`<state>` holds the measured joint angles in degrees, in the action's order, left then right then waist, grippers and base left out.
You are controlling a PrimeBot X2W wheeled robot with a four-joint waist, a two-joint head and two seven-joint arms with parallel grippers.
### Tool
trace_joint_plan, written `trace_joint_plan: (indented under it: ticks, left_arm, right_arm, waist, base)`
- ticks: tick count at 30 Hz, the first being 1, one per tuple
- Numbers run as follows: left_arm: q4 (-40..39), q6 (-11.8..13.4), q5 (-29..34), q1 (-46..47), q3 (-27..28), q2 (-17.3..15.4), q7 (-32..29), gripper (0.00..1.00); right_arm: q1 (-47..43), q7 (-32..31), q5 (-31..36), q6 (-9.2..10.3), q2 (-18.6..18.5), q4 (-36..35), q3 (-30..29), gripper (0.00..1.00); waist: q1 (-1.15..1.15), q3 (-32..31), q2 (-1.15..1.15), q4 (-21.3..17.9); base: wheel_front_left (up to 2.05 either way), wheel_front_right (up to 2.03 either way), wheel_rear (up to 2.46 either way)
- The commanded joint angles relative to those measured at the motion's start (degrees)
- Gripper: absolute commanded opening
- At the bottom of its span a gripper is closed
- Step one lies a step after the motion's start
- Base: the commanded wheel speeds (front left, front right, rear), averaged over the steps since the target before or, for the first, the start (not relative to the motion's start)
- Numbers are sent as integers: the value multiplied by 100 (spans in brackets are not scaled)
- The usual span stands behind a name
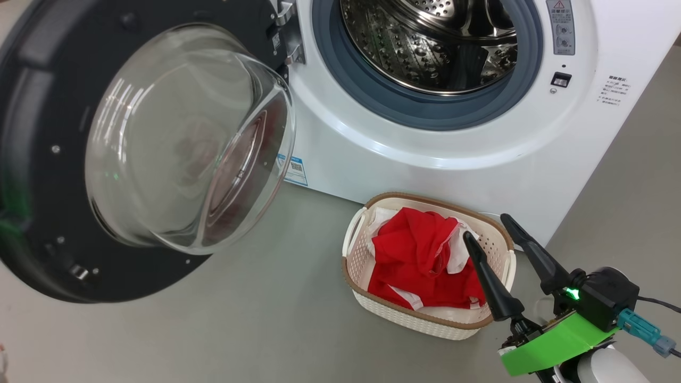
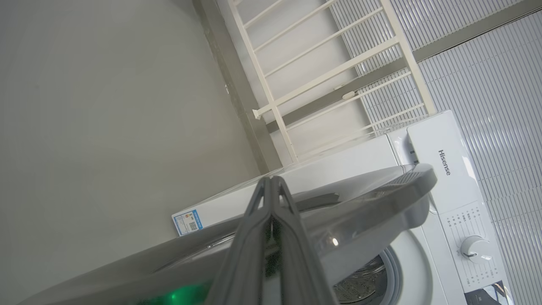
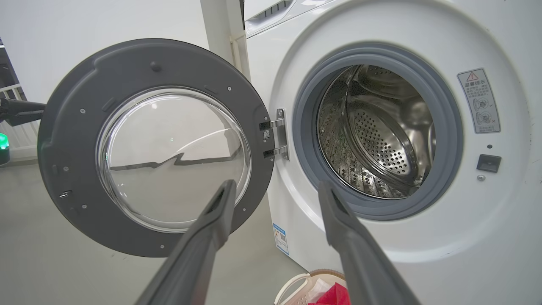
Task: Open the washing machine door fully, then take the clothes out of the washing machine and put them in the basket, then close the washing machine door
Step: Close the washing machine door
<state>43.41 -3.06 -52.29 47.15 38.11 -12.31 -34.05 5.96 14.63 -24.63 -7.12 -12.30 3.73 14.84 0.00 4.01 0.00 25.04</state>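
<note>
Progress: clothes (image 1: 420, 255), red, lie in basket (image 1: 404, 319) on floor just before washing machine (image 1: 425, 159); drum (image 1: 425, 42) looks empty; washing machine door (image 1: 32, 159) stands wide open, closing left to do; right gripper (image 1: 486, 226) spread and empty over basket's right end, probably inside door's closing arc; left gripper (image 2: 271, 180) fingers pressed together, holding nothing, at door's outer edge

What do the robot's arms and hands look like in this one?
The right hand has two long, tapering dark fingers on a black block with a green light, a bright green plate, a teal connector and a pale forearm. The left hand has matching fingers.
</note>
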Motion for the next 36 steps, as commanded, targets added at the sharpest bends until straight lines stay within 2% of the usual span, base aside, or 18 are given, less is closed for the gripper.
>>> trace_joint_plan:
  ticks: [1, 8, 17, 23, 28, 36]
  left_arm:
    - [-147, -21, -82, -146, -7, -12, -177, 0]
    - [-917, 99, -389, -445, 54, 418, -598, 0]
    - [-2153, 477, -762, -900, 4, 844, -1049, 0]
    - [-2893, 859, -1083, -1210, -167, 931, -1214, 0]
    - [-3276, 1154, -1586, -1474, -449, 941, -1200, 0]
    - [-3755, 1410, -2261, -1880, -1019, 942, -878, 0]
  right_arm:
    - [30, 37, 1, -36, -18, -159, 77, 100]
    - [-23, 37, 103, -36, -5, -125, 93, 100]
    - [29, 37, 206, -36, 35, -91, 158, 100]
    - [54, 37, 235, -36, 24, -75, 155, 100]
    - [91, 37, 254, -36, 32, -74, 159, 100]
    - [119, 37, 265, -36, 54, -90, 137, 100]
  waist:
    - [0, -9, 0, -2]
    - [0, -31, 0, -31]
    - [0, 25, 0, -103]
    - [0, 60, 0, -170]
    - [0, 93, 0, -245]
    - [0, 143, 0, -379]
  base:
    - [0, 0, 0]
    - [0, 0, 0]
    - [0, 0, 0]
    - [0, 0, 0]
    - [0, 0, 0]
    - [0, 0, 0]
